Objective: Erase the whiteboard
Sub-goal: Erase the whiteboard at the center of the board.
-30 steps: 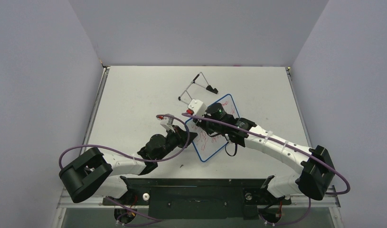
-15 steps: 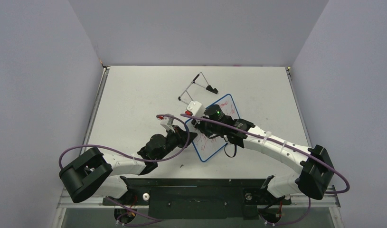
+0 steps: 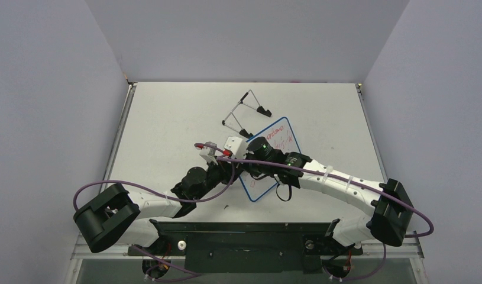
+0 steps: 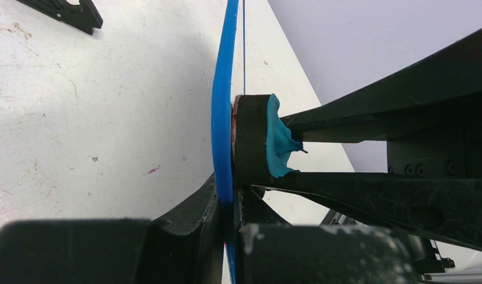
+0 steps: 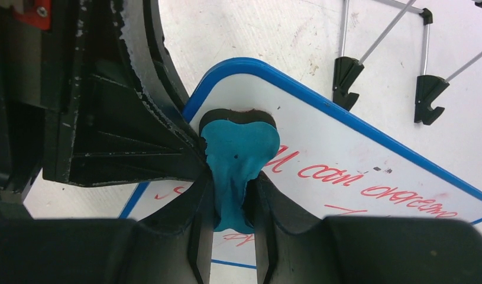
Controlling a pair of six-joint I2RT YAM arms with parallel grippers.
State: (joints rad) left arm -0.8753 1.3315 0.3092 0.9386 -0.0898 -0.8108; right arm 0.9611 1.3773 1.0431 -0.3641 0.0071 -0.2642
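Much of the whiteboard [image 3: 280, 139] hidden.

The left arm [image 3: 158, 205] and right arm [image 3: 339, 186] wore white shells between black joint housings. A purple cable [image 3: 96, 184] trailed back from each wrist, cinched by white zip ties [image 3: 330, 170] on the right arm. A green light [image 3: 266, 142] glowed just behind the right gripper [image 5: 232, 177]. The left gripper [image 4: 226, 201] had matte black fingers [image 4: 191, 216], scuffed pale.
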